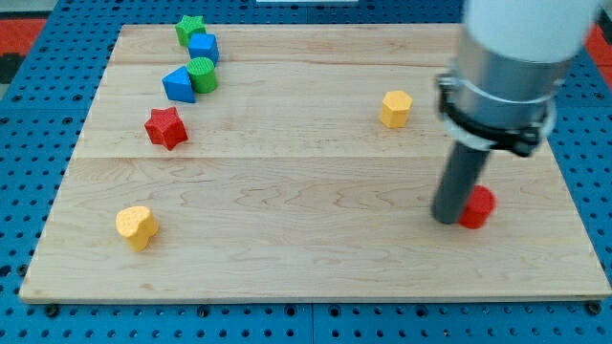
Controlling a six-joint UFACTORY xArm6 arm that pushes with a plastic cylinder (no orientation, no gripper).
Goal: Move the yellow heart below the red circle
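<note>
Blocks lie scattered on a pale wooden board (pixel 287 239) that rests on a blue pegboard (pixel 29 143). My tip (pixel 446 220) stands near the view's right, touching or just beside the left side of the red circle (pixel 478 206); the rod hides part of that block, so I cannot tell whether they truly meet. I carry no hand, only the bare dark rod, so nothing is grasped or clenched.

The yellow heart (pixel 137 226) sits far off at the view's lower left, well apart from the red circle and from my tip, with most of the board between them. It lies at roughly the same height in the view as the red circle, slightly lower.

A yellow hexagon (pixel 396 108) rests up and to the left of my tip, near the rod's upper body but apart from it. At the view's upper left a cluster runs in a slanting line: a green star (pixel 189 29) at the top, a blue cube (pixel 204 48) just below it and touching it, then a green cylinder (pixel 202 74) pressed against a blue triangle (pixel 178 85). A red star (pixel 165 127) stands just below that group, a little apart from it.
</note>
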